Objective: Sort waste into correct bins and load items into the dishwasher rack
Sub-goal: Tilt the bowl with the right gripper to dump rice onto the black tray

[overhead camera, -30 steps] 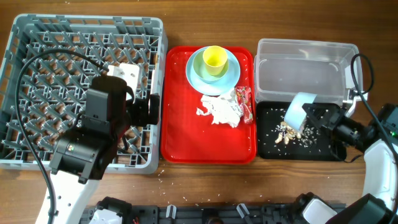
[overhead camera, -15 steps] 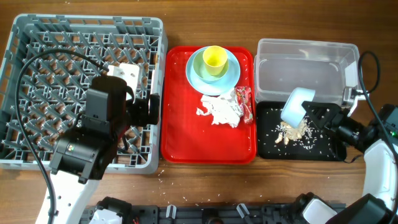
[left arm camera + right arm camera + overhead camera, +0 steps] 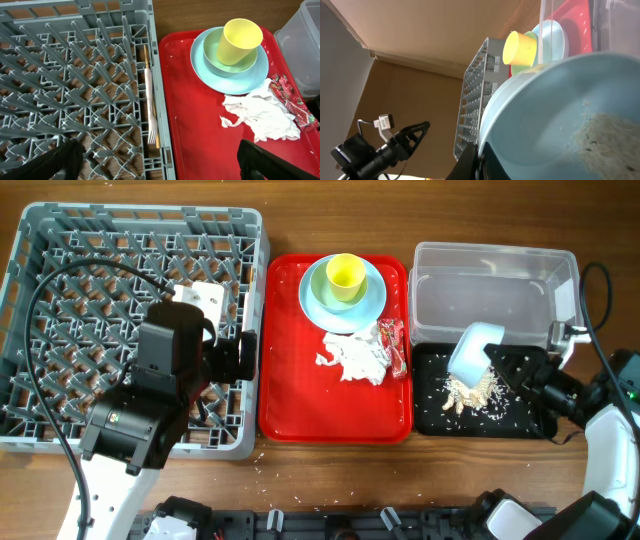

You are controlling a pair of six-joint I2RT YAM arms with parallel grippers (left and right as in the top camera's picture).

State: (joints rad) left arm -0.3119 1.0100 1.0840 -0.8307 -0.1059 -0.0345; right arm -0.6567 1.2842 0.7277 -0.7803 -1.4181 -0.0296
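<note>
My right fingers (image 3: 495,167) clench the pale blue bowl (image 3: 476,350), tipped over the black tray (image 3: 530,418) at right. The scrap heap (image 3: 468,393) beneath has grown, so emptying looks nearly done. My left fingers (image 3: 65,160) hang spread above the rack (image 3: 140,218).

Table (image 3: 330,220) is wood grain with a soft sheen. Rack (image 3: 140,214) is dull grey plastic, red tray (image 3: 300,390) glossy plastic, napkin (image 3: 352,358) crinkly paper, tub (image 3: 480,290) clear shiny plastic, black tray (image 3: 435,415) matt plastic.

I get bright, even light across the table, with only soft shadows. In my right wrist view the close bowl (image 3: 560,115) looks soft.
</note>
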